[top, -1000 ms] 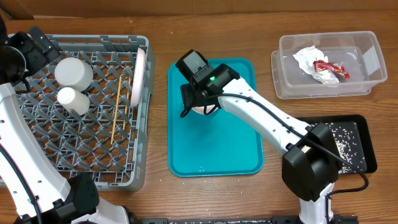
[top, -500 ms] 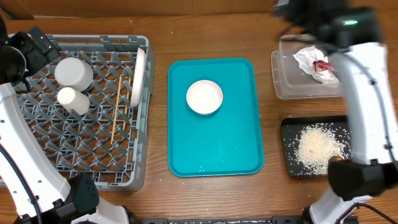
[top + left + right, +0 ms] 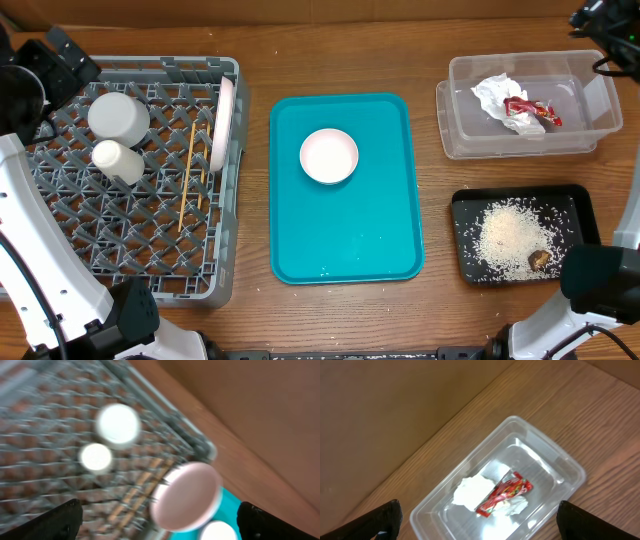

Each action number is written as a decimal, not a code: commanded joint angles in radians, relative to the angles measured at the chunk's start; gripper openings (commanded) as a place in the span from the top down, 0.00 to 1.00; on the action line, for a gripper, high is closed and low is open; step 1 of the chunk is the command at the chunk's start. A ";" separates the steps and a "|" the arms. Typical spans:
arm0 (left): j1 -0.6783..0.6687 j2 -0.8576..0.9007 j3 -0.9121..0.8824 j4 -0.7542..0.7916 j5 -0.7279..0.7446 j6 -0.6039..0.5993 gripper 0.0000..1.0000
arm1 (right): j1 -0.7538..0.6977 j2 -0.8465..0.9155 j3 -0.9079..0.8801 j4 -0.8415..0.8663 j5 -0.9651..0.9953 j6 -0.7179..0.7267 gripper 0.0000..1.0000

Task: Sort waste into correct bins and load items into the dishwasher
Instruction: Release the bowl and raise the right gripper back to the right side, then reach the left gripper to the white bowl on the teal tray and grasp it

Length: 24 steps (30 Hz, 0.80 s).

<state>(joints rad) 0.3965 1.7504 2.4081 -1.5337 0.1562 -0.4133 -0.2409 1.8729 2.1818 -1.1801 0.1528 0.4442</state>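
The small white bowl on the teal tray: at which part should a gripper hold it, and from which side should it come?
Probably the rim, from straight above. The small white bowl appears to sit upright, open side up, on the teal tray, with free space all around. One finger inside the wall and one outside should pinch it.

The left wrist view shows the dish rack and plate blurred.

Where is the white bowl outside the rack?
In the overhead view, the white bowl sits on the teal tray, in its far half, between the grey rack and the clear tub.
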 commanded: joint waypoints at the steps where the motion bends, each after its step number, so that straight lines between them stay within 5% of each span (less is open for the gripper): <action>1: -0.005 -0.003 -0.002 0.011 0.324 0.016 0.00 | -0.023 -0.008 -0.003 0.003 -0.016 0.002 0.00; 4: -0.050 -0.003 -0.002 0.026 0.595 0.202 0.00 | -0.026 -0.008 -0.003 0.003 -0.016 0.002 0.00; 6: -0.120 -0.003 -0.002 0.037 0.618 0.245 0.00 | -0.026 -0.008 -0.003 0.003 -0.016 0.002 0.00; 16: -0.610 0.079 -0.002 0.088 0.109 0.165 0.00 | -0.026 -0.008 -0.003 0.003 -0.016 0.002 0.00; 24: -0.827 0.326 -0.002 0.097 0.043 0.163 0.00 | -0.026 -0.008 -0.003 0.003 -0.016 0.002 0.00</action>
<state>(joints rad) -0.3897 1.9877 2.4084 -1.4410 0.2592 -0.2363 -0.2661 1.8729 2.1818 -1.1801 0.1360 0.4442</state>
